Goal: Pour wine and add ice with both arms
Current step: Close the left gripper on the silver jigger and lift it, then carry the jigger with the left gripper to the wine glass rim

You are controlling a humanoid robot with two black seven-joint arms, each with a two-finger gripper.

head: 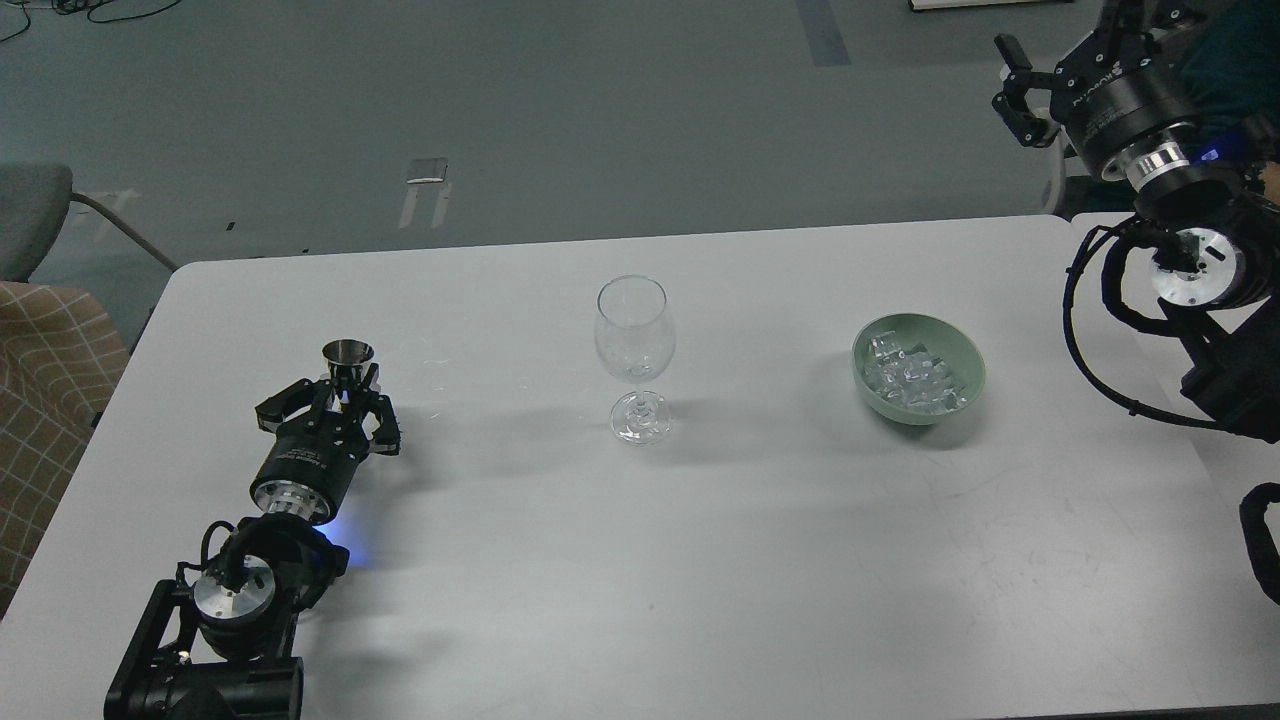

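Note:
An empty clear wine glass [634, 340] stands upright in the middle of the white table [640, 560]. A pale green bowl [965, 352] to its right holds a pile of clear ice cubes [908, 378]. My left gripper [345, 392] lies low on the table at the left. Its fingers are closed in on the lower part of a small metal cup [347, 352], which stands upright. My right gripper [1016, 85] is raised beyond the table's far right corner, well above and behind the bowl. It is open and empty.
A grey chair [30, 215] and a checked cushion [45, 390] stand off the table's left edge. A second white table [1235, 460] adjoins on the right under my right arm. Beyond the far edge is grey floor.

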